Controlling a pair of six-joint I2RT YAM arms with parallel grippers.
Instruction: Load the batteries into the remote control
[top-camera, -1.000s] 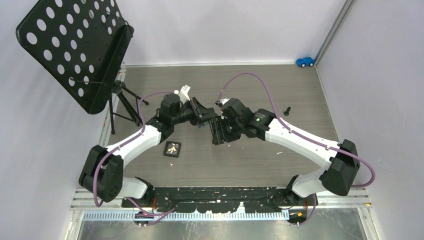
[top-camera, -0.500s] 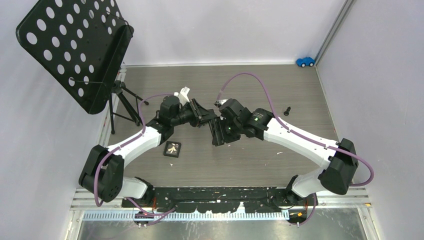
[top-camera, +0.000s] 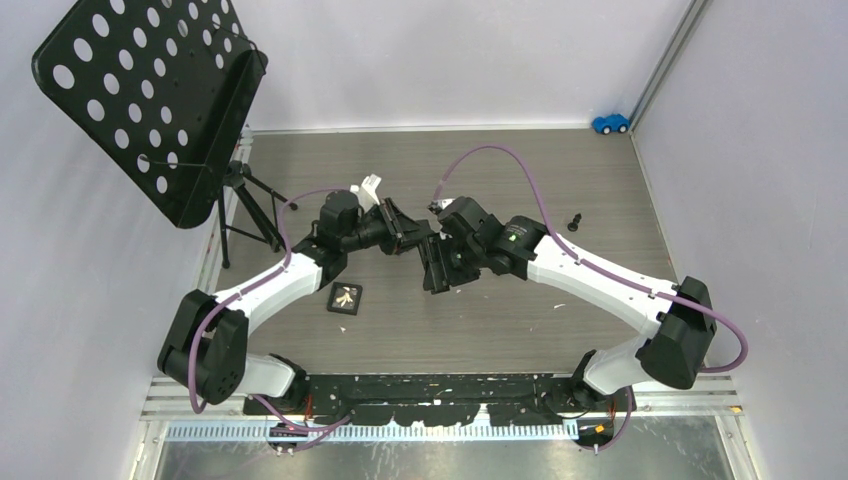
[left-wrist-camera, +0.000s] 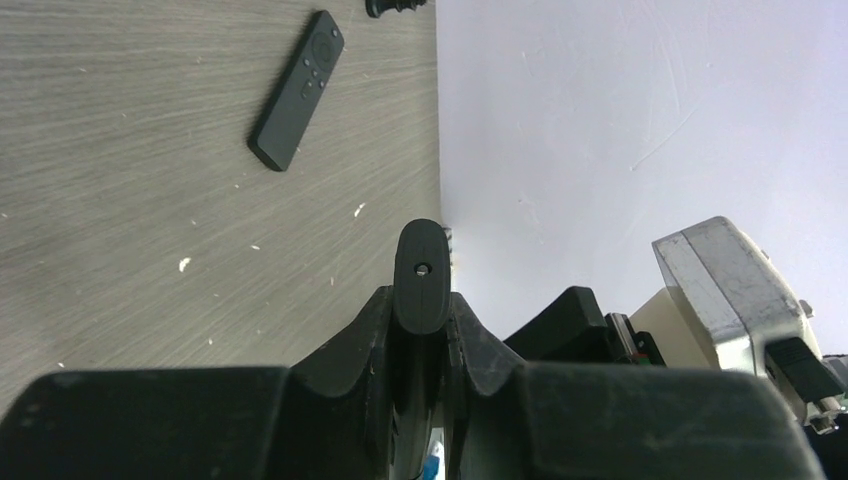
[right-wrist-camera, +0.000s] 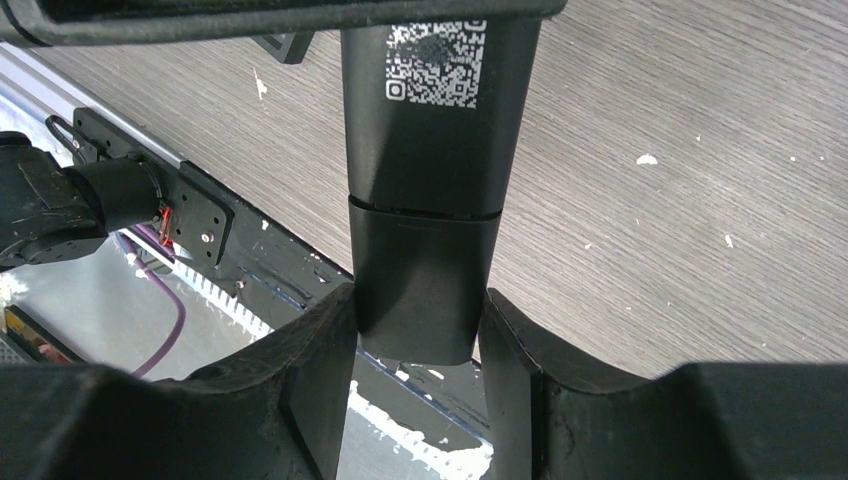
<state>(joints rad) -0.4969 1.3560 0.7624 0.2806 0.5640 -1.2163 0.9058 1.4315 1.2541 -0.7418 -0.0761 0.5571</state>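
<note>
R gripper (right-wrist-camera: 420, 305): jaws stood partway apart and clamped on a black flat plastic remote control w/ a QR-code sticker (right-wrist-camera: 432, 150). One finger (right-wrist-camera: 320, 350) pressed each long side near its lower end. In the R wrist view the remote ran from bottom centre up to the top edge, back face to the camera, w/ a seam across it just below the sticker.

L gripper (left-wrist-camera: 422, 312): jaws nearly together, pinching a narrow black piece w/ a rounded tip (left-wrist-camera: 422, 262) that stuck up at centre frame. Couldn't tell what it was. A speck of blue (left-wrist-camera: 431, 466) showed low btwn the fingers, too little to identify.

In the top view both grippers met at centre frame, the L one just beside the remote's upper end.

Further out lay the grey wood-grain bench (left-wrist-camera: 120, 200). A second slim black remote w/ buttons (left-wrist-camera: 297, 90) lay flat at upper left of the L wrist view, well apart from the gripper.

Top view:
- small black square plate w/ pale marks (top-camera: 345, 298), lower left of centre near the L forearm
- small black knob-shaped piece (top-camera: 575, 221), right of centre
- blue toy car (top-camera: 610, 123), upper-right corner
- black perforated stand on a tripod (top-camera: 150, 100), upper left
</note>
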